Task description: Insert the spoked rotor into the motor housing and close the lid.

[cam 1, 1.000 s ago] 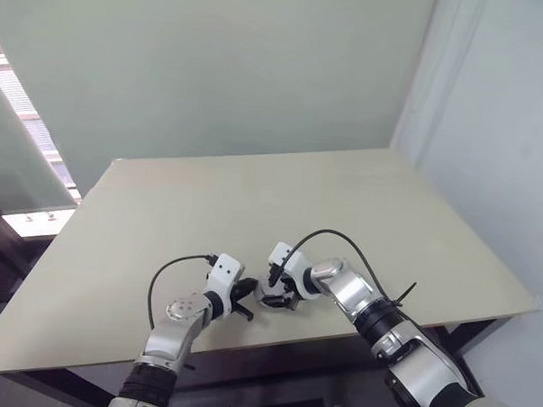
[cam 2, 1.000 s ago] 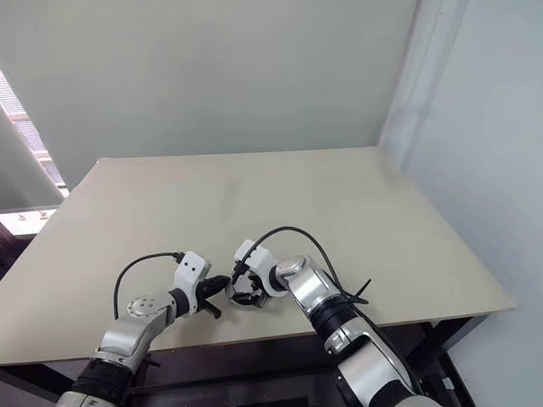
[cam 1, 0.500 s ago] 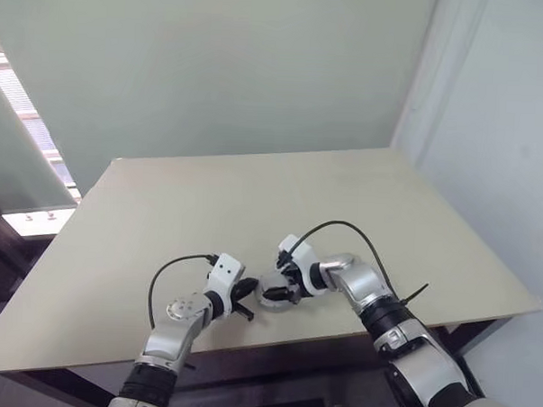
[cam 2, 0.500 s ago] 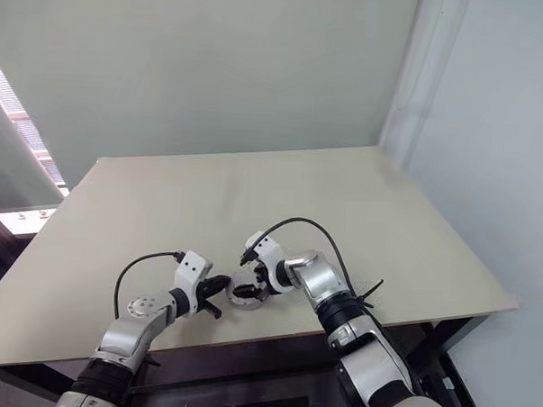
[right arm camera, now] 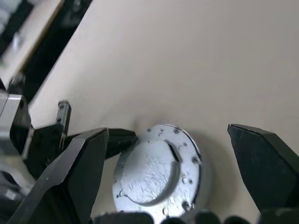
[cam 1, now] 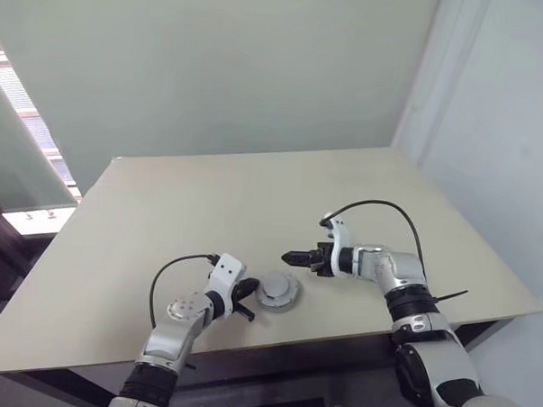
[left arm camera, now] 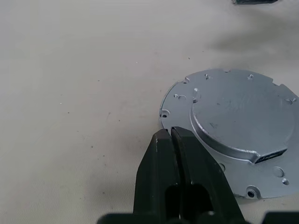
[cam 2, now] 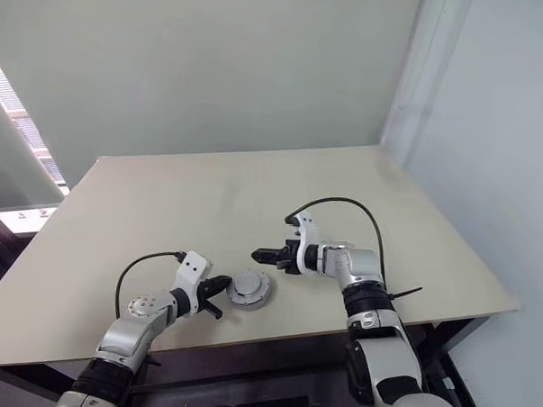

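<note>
A grey round metal disc, the lid (cam 1: 278, 291), lies flat on the motor housing near the table's front edge, its raised round centre facing up (left arm camera: 233, 135). The housing's side shows beneath the lid; the spoked rotor is hidden. My left gripper (cam 1: 246, 303) is shut, with its tips (left arm camera: 171, 133) right at the lid's left rim and nothing between them. My right gripper (cam 1: 292, 257) hangs open above the table, up and to the right of the lid, pointing left. Its wide-apart fingers frame the lid (right arm camera: 156, 170) from a distance.
The beige table (cam 1: 208, 201) stretches back toward a pale wall. Its front edge runs close in front of the lid and of my left hand. A white wall stands along the table's right side.
My right gripper has pulled away from the lid, up and to the right, and rolled over; the lid now lies uncovered. The left gripper has not moved.
</note>
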You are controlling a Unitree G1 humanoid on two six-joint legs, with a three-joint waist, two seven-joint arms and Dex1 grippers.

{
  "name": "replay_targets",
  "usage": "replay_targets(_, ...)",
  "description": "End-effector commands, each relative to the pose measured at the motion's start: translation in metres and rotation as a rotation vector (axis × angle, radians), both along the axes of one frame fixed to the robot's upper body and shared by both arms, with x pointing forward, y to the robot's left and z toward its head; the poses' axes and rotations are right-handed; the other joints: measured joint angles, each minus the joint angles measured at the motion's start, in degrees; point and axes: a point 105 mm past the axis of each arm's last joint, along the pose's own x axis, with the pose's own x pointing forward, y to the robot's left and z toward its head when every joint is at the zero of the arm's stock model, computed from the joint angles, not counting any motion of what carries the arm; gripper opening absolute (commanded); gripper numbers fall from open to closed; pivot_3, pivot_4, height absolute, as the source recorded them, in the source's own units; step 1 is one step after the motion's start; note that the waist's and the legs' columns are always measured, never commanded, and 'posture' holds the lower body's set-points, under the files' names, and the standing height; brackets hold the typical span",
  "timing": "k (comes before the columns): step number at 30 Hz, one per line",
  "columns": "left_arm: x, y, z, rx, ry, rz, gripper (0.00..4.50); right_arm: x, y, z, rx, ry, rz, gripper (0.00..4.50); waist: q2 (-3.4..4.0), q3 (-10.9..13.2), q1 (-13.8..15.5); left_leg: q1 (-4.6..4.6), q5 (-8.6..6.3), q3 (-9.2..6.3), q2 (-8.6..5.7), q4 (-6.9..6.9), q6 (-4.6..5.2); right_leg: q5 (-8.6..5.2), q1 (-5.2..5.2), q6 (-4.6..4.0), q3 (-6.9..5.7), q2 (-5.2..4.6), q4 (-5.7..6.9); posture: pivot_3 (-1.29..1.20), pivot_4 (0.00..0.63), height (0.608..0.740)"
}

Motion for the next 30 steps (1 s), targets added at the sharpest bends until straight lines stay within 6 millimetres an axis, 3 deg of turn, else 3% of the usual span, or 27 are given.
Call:
replay_targets(1,-0.011,-0.004,-0.021,0.036,0.083,-0.027,0.00,-0.002,-0.008,-0.004,0.057,0.092,-0.045,4.46,0.01,0.00,-0.01,-0.01,0.02,0.01,0.00,0.00,0.03,0.00,0.00,0.00,0.00,0.00,0.00,0.00,0.000,0.740)
replay_targets(6,-0.010,-0.005,-0.020,0.034,0.080,-0.029,0.00,-0.011,-0.016,-0.028,0.096,0.249,-0.115,4.46,0.01,0.00,0.00,-0.02,0.03,0.02,-0.01,-0.02,0.06,0.00,0.03,0.00,0.01,0.00,-0.03,0.00,0.000,0.740)
replay_targets(14,-0.004,0.001,-0.013,0.020,0.053,0.003,0.00,-0.020,-0.008,-0.044,0.150,0.356,-0.150,4.46,0.02,0.00,-0.05,-0.02,0.08,0.05,0.00,0.00,0.14,0.00,0.04,0.00,0.02,0.00,-0.04,0.00,0.000,0.740)
replay_targets(25,0.009,0.026,0.027,-0.051,-0.041,0.075,0.00,-0.029,0.011,-0.047,0.177,0.392,-0.107,4.46,-0.01,0.02,-1.22,-0.13,0.09,0.04,0.12,-0.05,0.16,0.07,-0.14,0.11,0.01,0.11,-0.02,0.00,0.000,0.740)
replay_targets(30,-0.001,0.013,0.034,-0.124,-0.023,0.016,0.00,-0.032,0.016,-0.049,0.173,0.402,-0.097,4.46,-0.03,0.01,-1.62,-0.63,0.11,0.06,0.13,-0.06,0.18,0.12,-0.68,0.14,0.04,0.12,0.02,0.00,0.000,0.740)
